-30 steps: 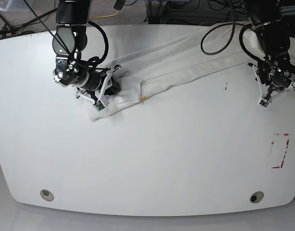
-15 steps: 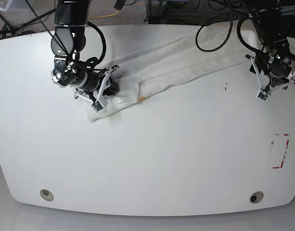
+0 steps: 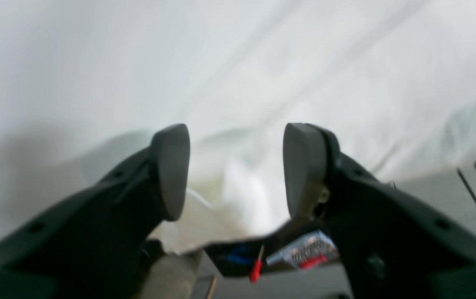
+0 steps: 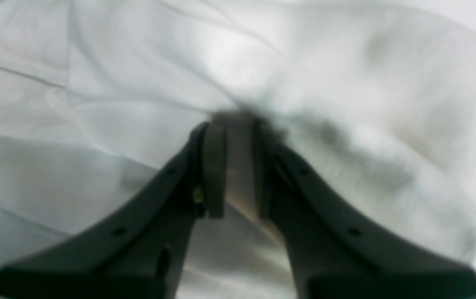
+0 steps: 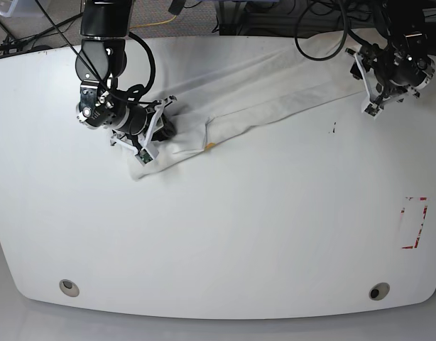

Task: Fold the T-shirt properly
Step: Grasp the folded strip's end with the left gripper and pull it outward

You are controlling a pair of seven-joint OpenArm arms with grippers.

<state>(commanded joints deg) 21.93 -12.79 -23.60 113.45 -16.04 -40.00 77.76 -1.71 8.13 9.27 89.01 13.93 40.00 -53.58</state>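
The white T-shirt (image 5: pixel 275 92) lies pulled into a long band from the table's left middle to its far right edge. A small orange bit of print (image 5: pixel 212 145) shows at a fold. My right gripper (image 5: pixel 165 126) is shut on the shirt's bunched left end. In the right wrist view its jaws (image 4: pixel 231 166) pinch the cloth (image 4: pixel 96 104). My left gripper (image 5: pixel 363 74) is open at the shirt's far right end. In the left wrist view its open gripper (image 3: pixel 238 166) is spread above the white cloth (image 3: pixel 263 62); I cannot tell whether the fingers touch it.
The white table (image 5: pixel 225 234) has a red tape rectangle (image 5: pixel 415 224) at the right and two round holes (image 5: pixel 69 288) (image 5: pixel 378 290) near the front edge. A small dark mark (image 5: pixel 334 128) lies right of centre. Cables hang behind the far edge.
My left arm has moved up and to the left, from beside the shirt's right end to over it, jaws open. My right gripper has stayed shut on the left end.
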